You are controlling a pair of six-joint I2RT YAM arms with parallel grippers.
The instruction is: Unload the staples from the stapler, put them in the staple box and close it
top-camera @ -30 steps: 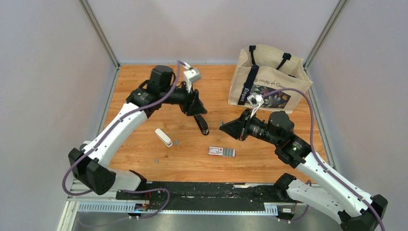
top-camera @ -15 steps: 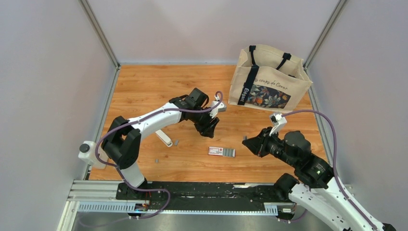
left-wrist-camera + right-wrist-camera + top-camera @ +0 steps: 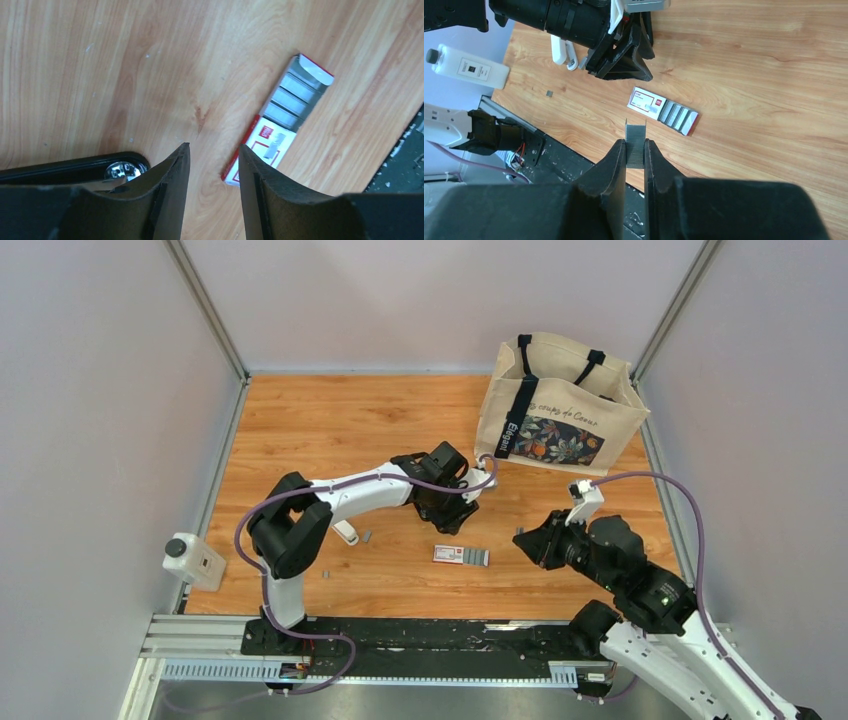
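Above the table's (image 3: 300, 420) right half, pinches the staples (image 3: 635, 131) in the right gripper (image 3: 635, 146), fingers pressed against the strip's two flat sides. Carries the strip clear of the wood, long axis in line with the fingers, far end poking past the tips and pointing ahead toward the box (image 3: 663, 111) below. Shows a U-shaped open end at that far tip. From above, aims leftward toward mid-table; too small in that view to read more.

Near mid-table, hangs the left gripper (image 3: 214, 150) low over the wood, fingers spread a little, bare wood in the gap, nothing gripped. Sits just beside the stapler (image 3: 65, 170), black, with a rounded end and silver rivet peeking out by one finger. Covers most of the stapler in the top view, so cannot tell its whole long axis or its heading.

Just past the left fingertips, apart from them: box, flat on the wood, red-and-white, tray slid partway out, grey strips side by side inside.

Left of the left gripper: white tool (image 3: 344, 530), lying flat. Just beside it, one grey bit (image 3: 367, 535); nearer the arm bases, a second bit (image 3: 325, 573), well apart from the first.

At the far right corner: bag (image 3: 560, 405), upright. By the near left edge: white bottle (image 3: 195, 560), upright.
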